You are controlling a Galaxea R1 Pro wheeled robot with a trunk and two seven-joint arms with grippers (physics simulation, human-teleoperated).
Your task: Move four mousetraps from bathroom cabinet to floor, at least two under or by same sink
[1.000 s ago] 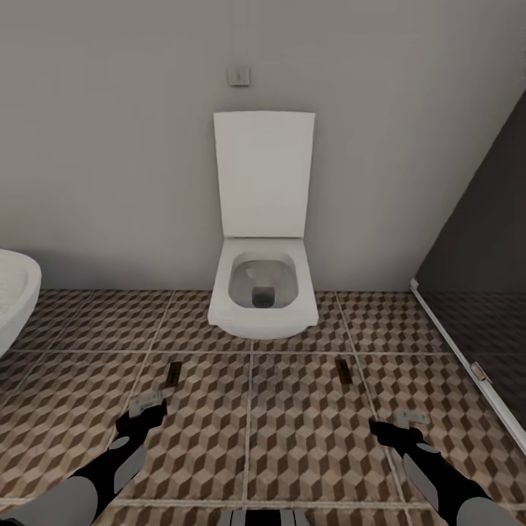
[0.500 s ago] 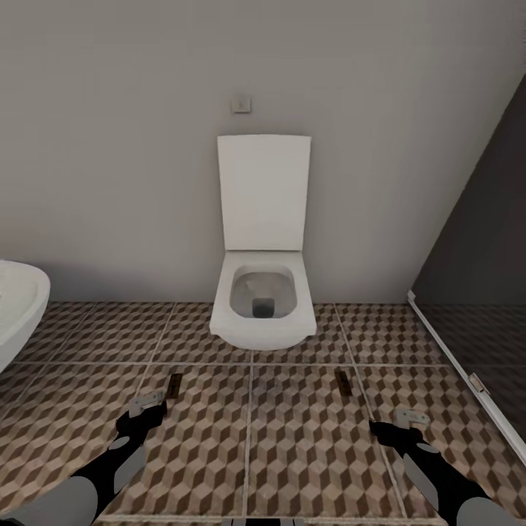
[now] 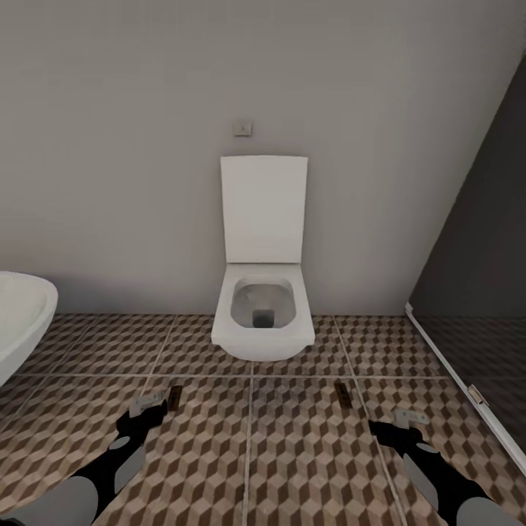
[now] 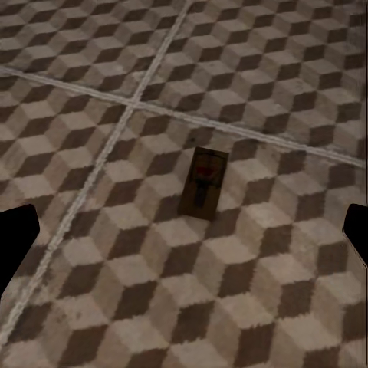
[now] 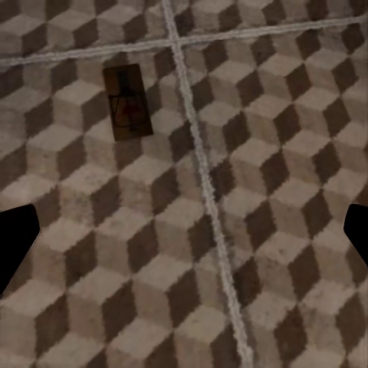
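Observation:
Two mousetraps lie flat on the cube-patterned bathroom floor (image 3: 248, 453) in front of the toilet. The left mousetrap (image 3: 174, 397) (image 4: 203, 182) sits just ahead of my left gripper (image 3: 150, 404), and the right mousetrap (image 3: 341, 394) (image 5: 126, 101) lies ahead and to the left of my right gripper (image 3: 409, 418). Both grippers hover low over the tiles, open, with nothing between their fingers. In the wrist views the dark fingertips (image 4: 15, 241) (image 5: 15, 238) stand far apart at the picture's edges. The cabinet is out of view.
A white toilet (image 3: 263, 314) with its lid up stands against the grey wall straight ahead. A rounded white sink rim (image 3: 22, 314) juts in at the left. A dark glass shower partition (image 3: 475, 292) with a white floor rail closes off the right.
The camera has drawn back and tilted up, so the toilet now looks smaller and lower. Both traps stay where they lay; the grippers keep their pose, open.

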